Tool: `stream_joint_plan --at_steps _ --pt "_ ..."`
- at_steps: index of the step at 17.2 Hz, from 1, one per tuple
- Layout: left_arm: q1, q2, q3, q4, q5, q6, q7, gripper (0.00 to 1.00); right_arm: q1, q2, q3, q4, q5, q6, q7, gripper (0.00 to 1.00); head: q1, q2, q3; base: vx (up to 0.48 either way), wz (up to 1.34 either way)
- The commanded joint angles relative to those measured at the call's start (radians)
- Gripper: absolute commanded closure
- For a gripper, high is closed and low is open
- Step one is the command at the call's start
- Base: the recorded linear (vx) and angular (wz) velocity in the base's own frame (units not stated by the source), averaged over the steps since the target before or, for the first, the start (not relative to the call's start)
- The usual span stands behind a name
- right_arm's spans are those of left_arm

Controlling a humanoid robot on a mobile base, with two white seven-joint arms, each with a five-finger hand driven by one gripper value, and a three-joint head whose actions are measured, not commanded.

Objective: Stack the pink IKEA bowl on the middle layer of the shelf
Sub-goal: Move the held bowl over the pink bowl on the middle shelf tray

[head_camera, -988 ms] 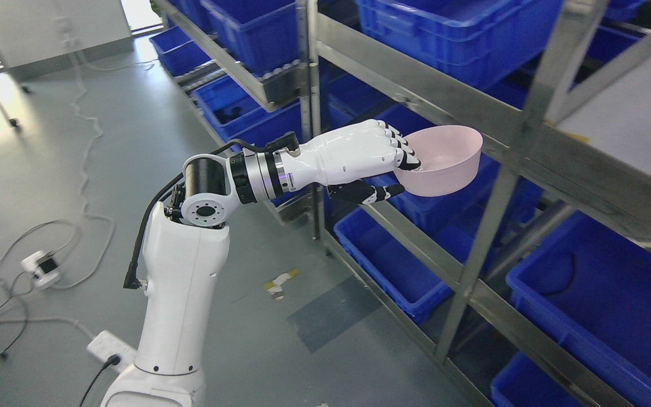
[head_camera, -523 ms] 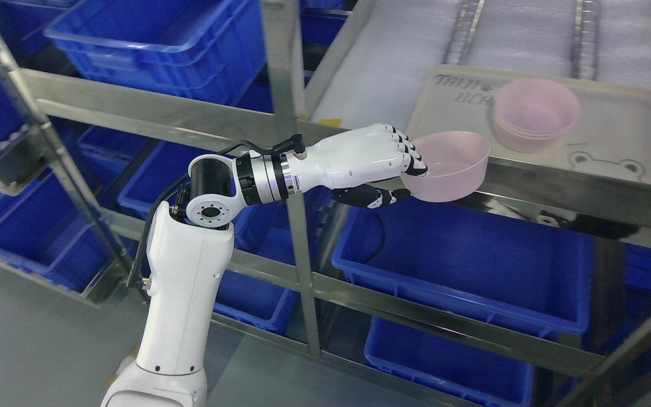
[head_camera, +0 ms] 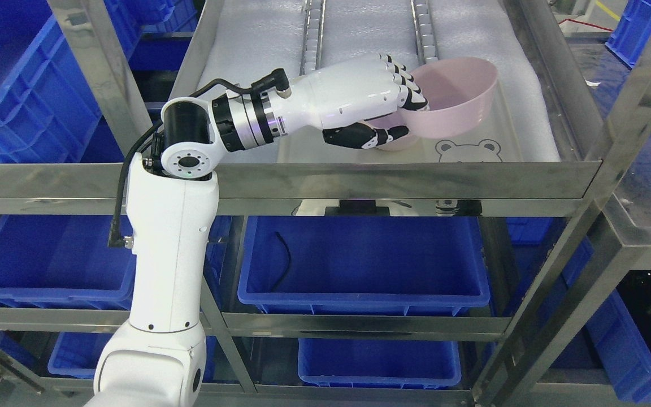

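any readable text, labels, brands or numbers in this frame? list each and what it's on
No readable text, brand or number anywhere in the head view.
Only sign: a printed bear-face outline, no lettering, on the pale translucent plastic tray on the steel shelf.
White robot left hand, glossy pink plastic bowl in its grasp, and blue plastic bins: no marking visible.

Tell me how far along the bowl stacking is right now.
Done: the left hand grips the pink bowl by its near rim and has it over the tray on the shelf. In hand: the bowl is tilted, above the pink bowl stack partly hidden beneath it. Left: lower it into the stack, release, withdraw. The right arm is not in view.
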Motion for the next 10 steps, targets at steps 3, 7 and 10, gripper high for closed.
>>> stream_joint_plan --at_steps 3,7,10 --pt "-0.062 0.072 0.11 0.045 -0.037 0.0 -0.029 0.93 0.004 -0.017 0.0 -0.017 0.0 -0.001 0.0 0.0 0.0 0.0 0.0 0.035 -0.18" --pt "-0.053 0.103 0.076 0.044 -0.037 0.0 -0.096 0.93 0.004 -0.017 0.0 -0.017 0.0 -0.001 0.0 0.0 0.0 0.0 0.0 0.019 -0.06" --pt "-0.057 0.131 0.056 0.048 -0.107 0.0 -0.109 0.93 0.004 -0.017 0.0 -0.017 0.0 -0.001 0.0 0.0 0.0 0.0 0.0 0.002 -0.01"
